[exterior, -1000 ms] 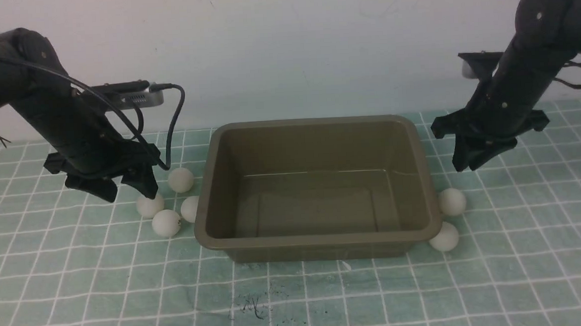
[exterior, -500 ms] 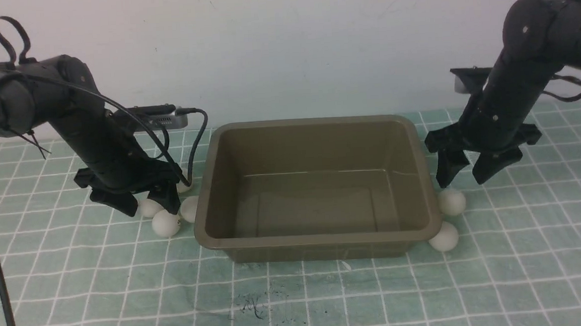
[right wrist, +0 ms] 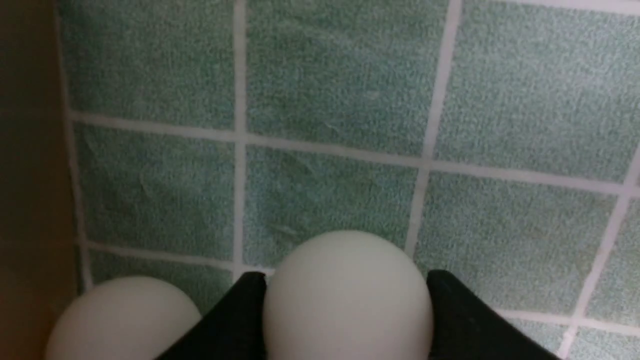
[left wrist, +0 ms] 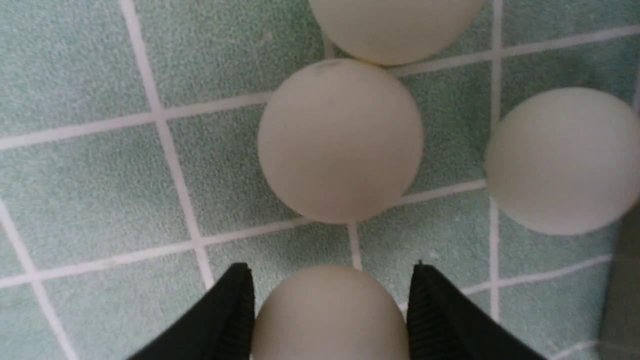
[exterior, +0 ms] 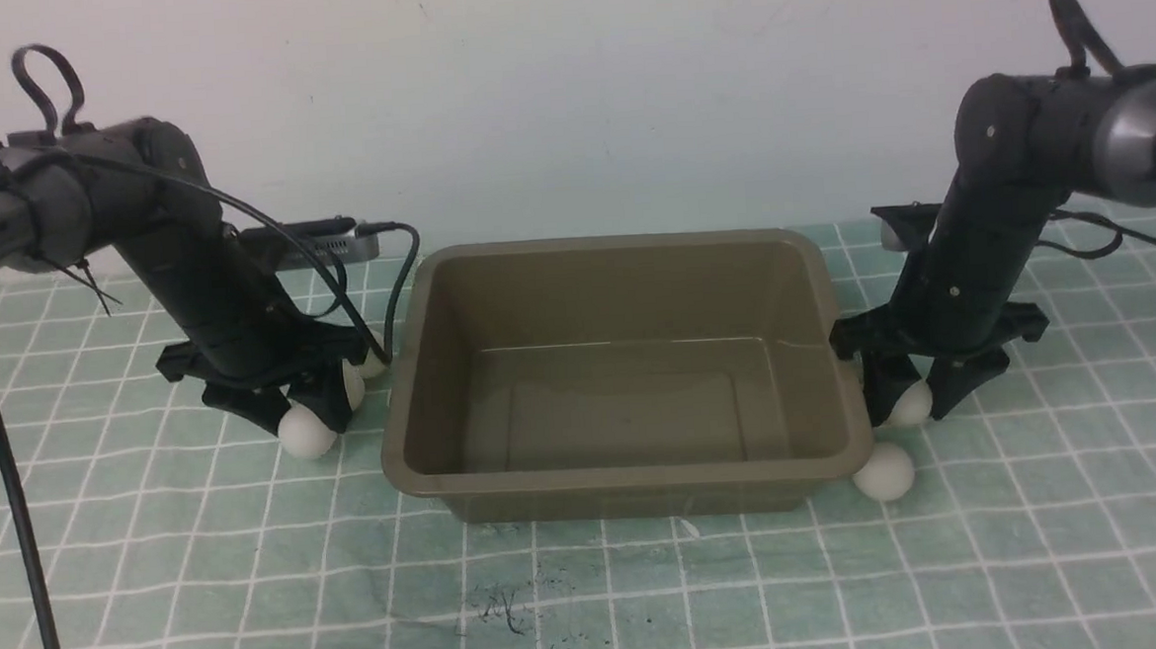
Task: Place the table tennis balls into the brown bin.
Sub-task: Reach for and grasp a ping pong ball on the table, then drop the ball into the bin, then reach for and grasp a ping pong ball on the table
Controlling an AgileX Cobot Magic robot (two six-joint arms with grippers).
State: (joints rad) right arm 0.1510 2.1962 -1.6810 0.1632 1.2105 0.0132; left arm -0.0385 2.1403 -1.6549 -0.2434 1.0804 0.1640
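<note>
Jaws of left gripper (exterior: 309,429) clamped on table tennis ball (exterior: 306,434), nine o'clock from brown bin (exterior: 626,477); right gripper (exterior: 908,415) clamped on second ball (exterior: 911,404), three o'clock; loose ball (exterior: 885,473), four o'clock.

Left gripper (exterior: 291,419): black, partly covers the balls behind it in the front view; its fingers (left wrist: 232,300) are blurred and cut off by the lower edge of the left wrist view, as is the ball (left wrist: 332,320) between them. Far ball (left wrist: 397,25), same view: cropped by the upper edge.

Brown bin (exterior: 626,477): only a blurred strip in each wrist view.

Right gripper (exterior: 909,411): hides parts of its ball (exterior: 911,404) in the front view; fingers (right wrist: 240,315) blurred.

Both arms: cropped at the front view's sides. Worktop (exterior: 256,599): side and near edges out of frame.
</note>
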